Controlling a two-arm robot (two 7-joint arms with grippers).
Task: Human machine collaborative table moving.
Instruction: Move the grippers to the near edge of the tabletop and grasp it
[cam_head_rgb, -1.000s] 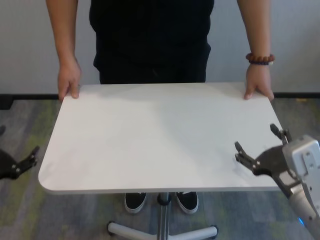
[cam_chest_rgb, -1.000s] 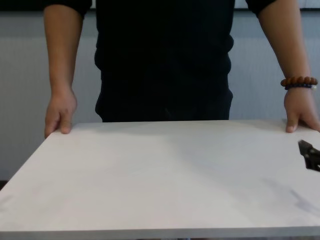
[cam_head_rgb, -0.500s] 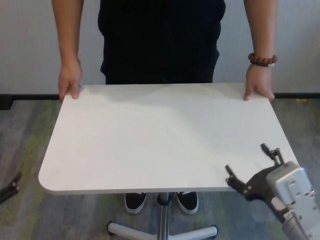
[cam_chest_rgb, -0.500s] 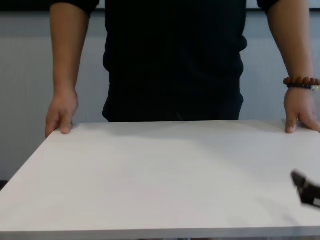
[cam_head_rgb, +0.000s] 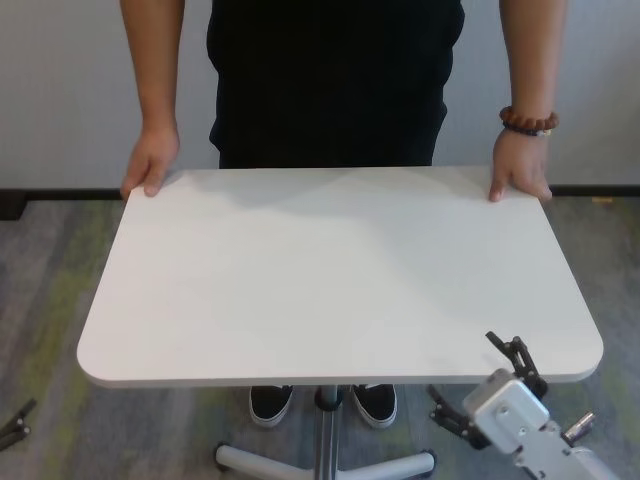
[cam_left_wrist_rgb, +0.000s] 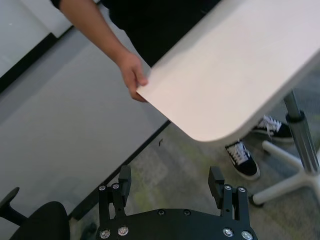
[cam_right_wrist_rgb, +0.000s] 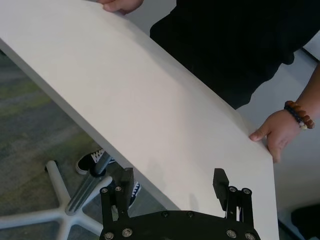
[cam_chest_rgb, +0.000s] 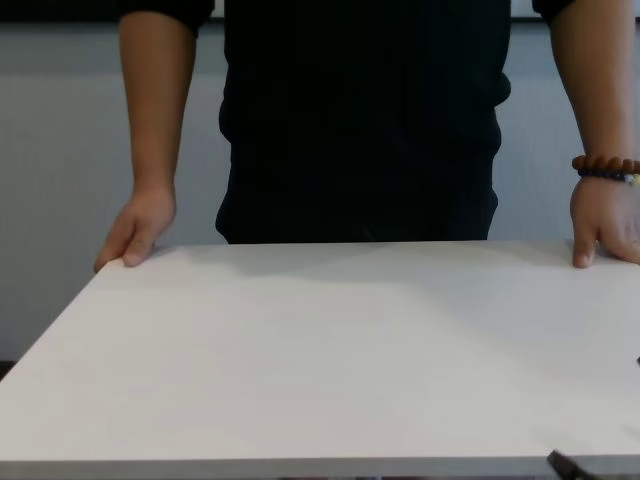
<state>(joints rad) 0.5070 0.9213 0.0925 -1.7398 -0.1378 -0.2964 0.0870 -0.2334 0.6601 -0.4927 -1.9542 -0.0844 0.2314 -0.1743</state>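
— Grey carpet lies under the table (cam_head_rgb: 330, 270), whose pole leg (cam_head_rgb: 325, 430) is partly hidden by the top. Where is the human (cam_head_rgb: 335, 80)?

— At the far edge, head cut off, one hand on each far corner, bracelet (cam_head_rgb: 527, 121) on one wrist.

— The grippers?

— The right gripper (cam_head_rgb: 480, 385) sits spread wide just off the near corner, holding nothing. The left gripper (cam_left_wrist_rgb: 172, 187) is also wide and empty, well apart from the table.
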